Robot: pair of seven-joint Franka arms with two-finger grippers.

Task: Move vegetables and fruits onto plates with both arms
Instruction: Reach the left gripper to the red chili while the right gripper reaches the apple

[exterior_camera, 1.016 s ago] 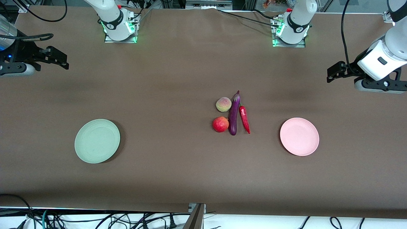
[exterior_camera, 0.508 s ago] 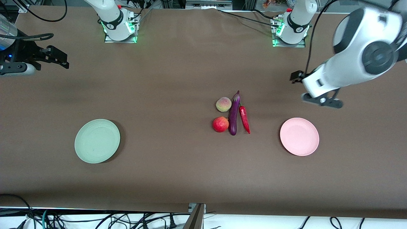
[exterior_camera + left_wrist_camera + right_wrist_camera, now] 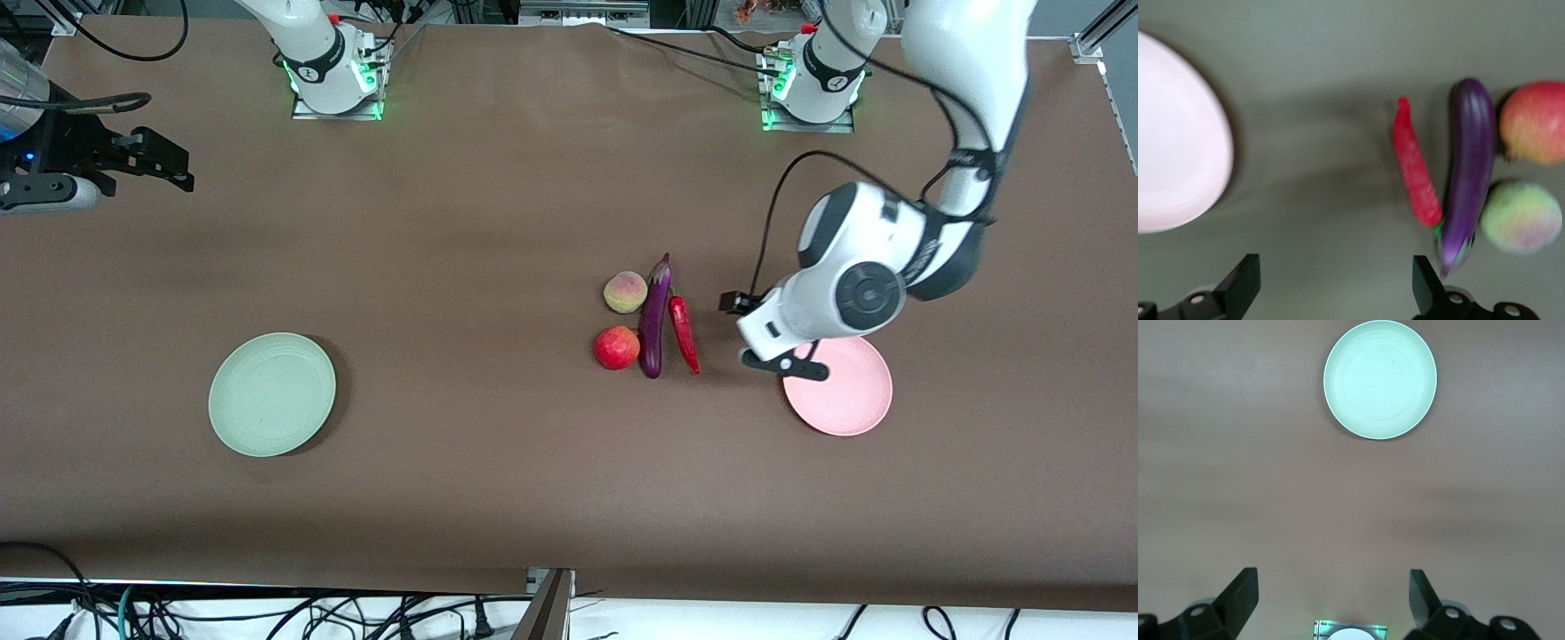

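- Clock read off the front view, 12 at its top, centred on the eggplant.
- Chili right alongside at 3, peach at 10, pomegranate at 8, all bunched mid-table with nothing moved yet.
- Pink plate out around 4, green plate way off around 8, both empty.
- Left gripper up over the table at 3, between chili and pink plate, spread wide with nothing in it.
- Right gripper waiting over the right arm's end of the table near 10, also spread wide and empty.
- Looks like the reach for the first pick, probably the chili since that's the closest piece.
- Best to line the fingers up across the chili's width, not along it, and come straight down over its middle.
- Worth watching the finger on the eggplant side: barely any gap there, so easy to nudge the eggplant and roll the fruit.
- Go gentle on the squeeze; thin, tapered thing, likely to pivot if grabbed near the tip.
- Hard to make out: left wrist view is smeared, so can't tell if chili and eggplant actually touch.
- Left fingertips mostly tucked under the wrist in the front view, so height over the table is a guess.
- Pomegranate and pink plate cut off at the left wrist view's edges.
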